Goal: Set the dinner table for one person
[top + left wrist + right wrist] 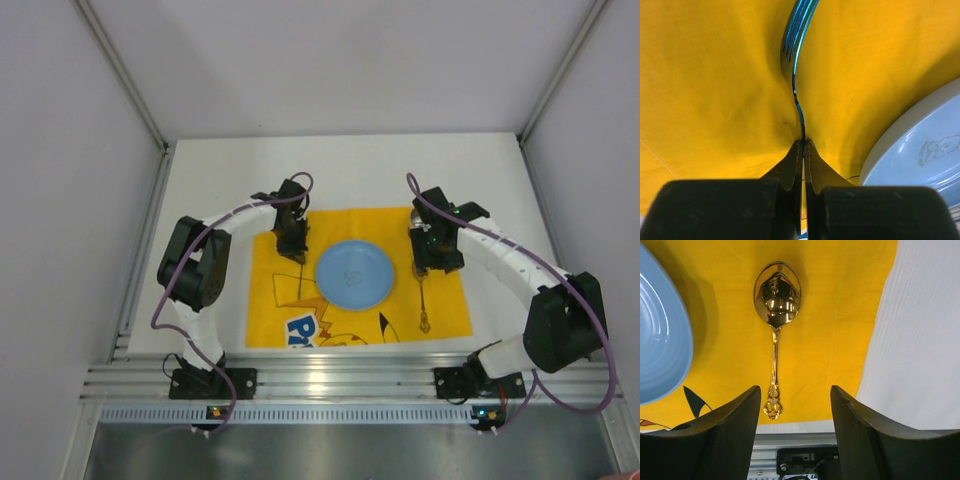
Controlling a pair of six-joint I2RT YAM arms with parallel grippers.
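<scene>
The white dinner table (350, 170) carries a yellow printed placemat (445, 300) with a light blue plate (353, 273) at its middle. My left gripper (293, 243) is low at the plate's left, shut on the handle of a thin blue-tinted fork (301, 280). In the left wrist view the fork (796, 60) runs out from my closed fingertips (803, 145) over the mat, with the plate (925, 150) at the right. My right gripper (432, 255) is open and empty above a gold spoon (423, 300). In the right wrist view the spoon (775, 315) lies flat on the mat, apart from the gripper (795, 395).
The silver aluminium rail (340, 380) edges the table at the near side, with both arm bases on it. White walls close in the left, right and back. Bare white tabletop (920, 340) shows right of the mat. The plate rim (660, 340) is close to the spoon's left.
</scene>
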